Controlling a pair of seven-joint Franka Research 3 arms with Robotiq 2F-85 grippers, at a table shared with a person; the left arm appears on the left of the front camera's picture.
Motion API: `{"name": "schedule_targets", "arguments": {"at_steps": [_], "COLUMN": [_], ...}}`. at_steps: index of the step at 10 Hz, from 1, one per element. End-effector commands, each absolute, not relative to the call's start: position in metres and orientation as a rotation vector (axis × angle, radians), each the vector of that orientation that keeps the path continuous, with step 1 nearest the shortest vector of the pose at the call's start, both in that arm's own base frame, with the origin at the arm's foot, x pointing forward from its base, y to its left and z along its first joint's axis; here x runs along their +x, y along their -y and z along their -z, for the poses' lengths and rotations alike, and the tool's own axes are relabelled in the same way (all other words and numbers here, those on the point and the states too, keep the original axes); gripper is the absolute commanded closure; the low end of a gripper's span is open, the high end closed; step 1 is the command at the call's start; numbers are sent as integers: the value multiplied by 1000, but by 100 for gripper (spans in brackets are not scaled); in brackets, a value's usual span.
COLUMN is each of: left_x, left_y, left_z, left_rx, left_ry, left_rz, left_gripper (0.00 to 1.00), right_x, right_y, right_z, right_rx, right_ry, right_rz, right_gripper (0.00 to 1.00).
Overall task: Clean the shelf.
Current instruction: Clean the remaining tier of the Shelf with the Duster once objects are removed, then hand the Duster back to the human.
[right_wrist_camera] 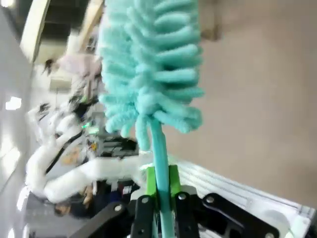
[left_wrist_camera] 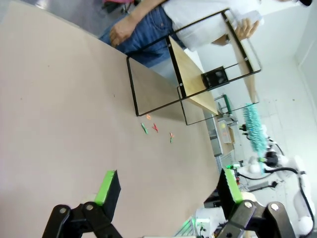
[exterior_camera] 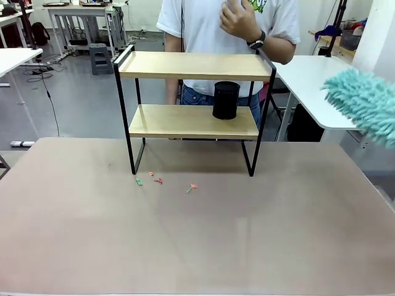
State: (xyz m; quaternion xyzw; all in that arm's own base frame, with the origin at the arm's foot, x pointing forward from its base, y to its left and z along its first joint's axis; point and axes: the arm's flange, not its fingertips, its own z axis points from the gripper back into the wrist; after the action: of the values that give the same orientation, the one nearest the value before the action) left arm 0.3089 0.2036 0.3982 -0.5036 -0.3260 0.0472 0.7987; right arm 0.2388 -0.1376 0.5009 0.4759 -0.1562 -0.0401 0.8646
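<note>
Shelf [exterior_camera: 194,65] stands on the far half of the table [exterior_camera: 185,246], roughly centred, legs on the tabletop, its back near the table's far edge, with a person standing just behind it. The near half of the table is broad and bare, and there is open tabletop to either side of the black frame. A few small red and green scraps [exterior_camera: 157,180] lie just in front of the left legs, too small to identify. Black cylinder [exterior_camera: 226,100] sits on the lower board toward the right, its top close under the upper board. The person's hand [exterior_camera: 241,21] is raised above the top board, not touching it. Duster [exterior_camera: 364,105] comes in at the right edge of the front view, in the air and well apart from the shelf, its outer end cut off by the frame. The right wrist view is blurred and its background is hard to read. Right gripper [right_wrist_camera: 159,183] is clamped on the duster's thin teal handle [right_wrist_camera: 158,144], green pads pressed to either side, the fluffy head standing out beyond the fingertips. Left gripper [left_wrist_camera: 168,186] hangs above the near tabletop, fingers spread wide and empty.
</note>
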Motion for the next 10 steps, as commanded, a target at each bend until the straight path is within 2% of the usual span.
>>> {"name": "schedule_targets", "arguments": {"at_steps": [1,10], "left_x": [310,310], "left_y": [-202,-202], "left_z": [-399,-399], "left_rx": [-1092,-1092], "left_ry": [730,730], "left_rz": [-88,-88], "left_gripper": [0,0], "right_x": [230,230], "right_y": [143,143], "right_z": [-529,-529], "right_rx": [1066,1066], "right_ry": [317,317], "right_rz": [-45,-45], "right_gripper": [88,88]}}
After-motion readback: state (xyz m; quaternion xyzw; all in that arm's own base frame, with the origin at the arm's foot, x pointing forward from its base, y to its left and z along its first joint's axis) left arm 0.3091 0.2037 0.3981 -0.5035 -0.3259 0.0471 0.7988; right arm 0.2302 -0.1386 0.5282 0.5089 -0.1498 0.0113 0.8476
